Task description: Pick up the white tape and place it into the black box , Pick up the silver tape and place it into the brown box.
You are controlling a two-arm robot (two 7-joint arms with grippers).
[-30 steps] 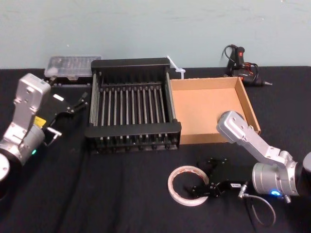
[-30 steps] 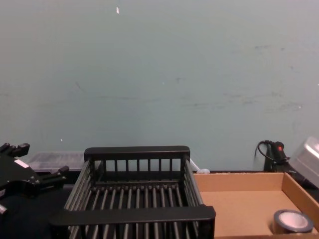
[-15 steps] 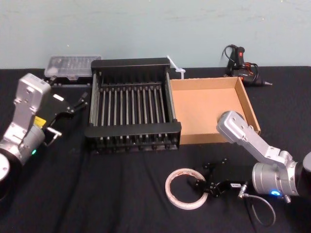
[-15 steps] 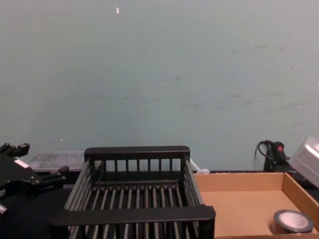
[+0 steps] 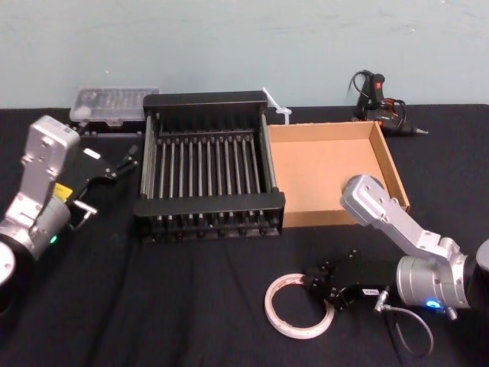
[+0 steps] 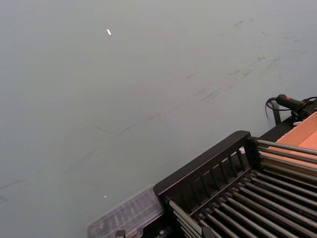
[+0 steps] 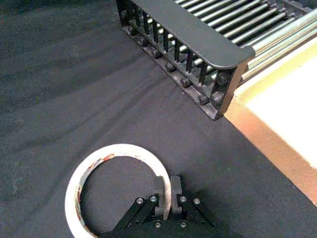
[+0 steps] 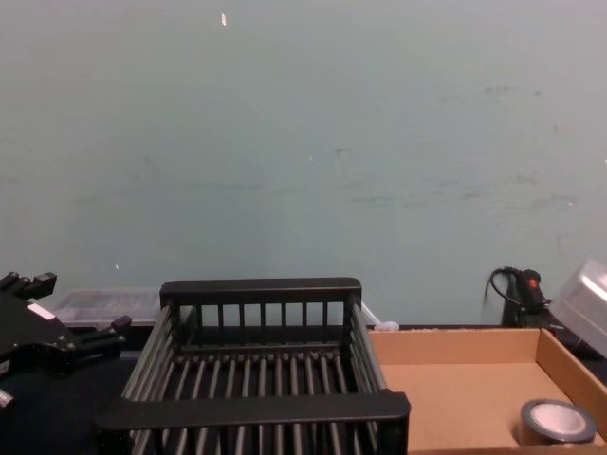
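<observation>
Risk is mostly the hold: the right gripper [image 7: 167, 182] is pinched together on one spot of the white tape's [image 7: 119, 148] thin wall, one finger inside the ring and one outside. The ring sits low on the black tablecloth [image 5: 191, 306], in front of the brown box [image 5: 321, 176] and near the black box's [image 5: 210, 205] near right corner. Lifted by one edge, it would probably swing or twist in the pads and could slip out. Carried low, it could snag that thick near rim and drop short. The silver tape [image 8: 558, 423] already lies in the brown box's near right corner, so that half looks done. Parked beside the black box's left side is the left gripper [image 5: 114, 164]. Count — one white tape, one silver tape, one black box, one brown box, two grippers.
</observation>
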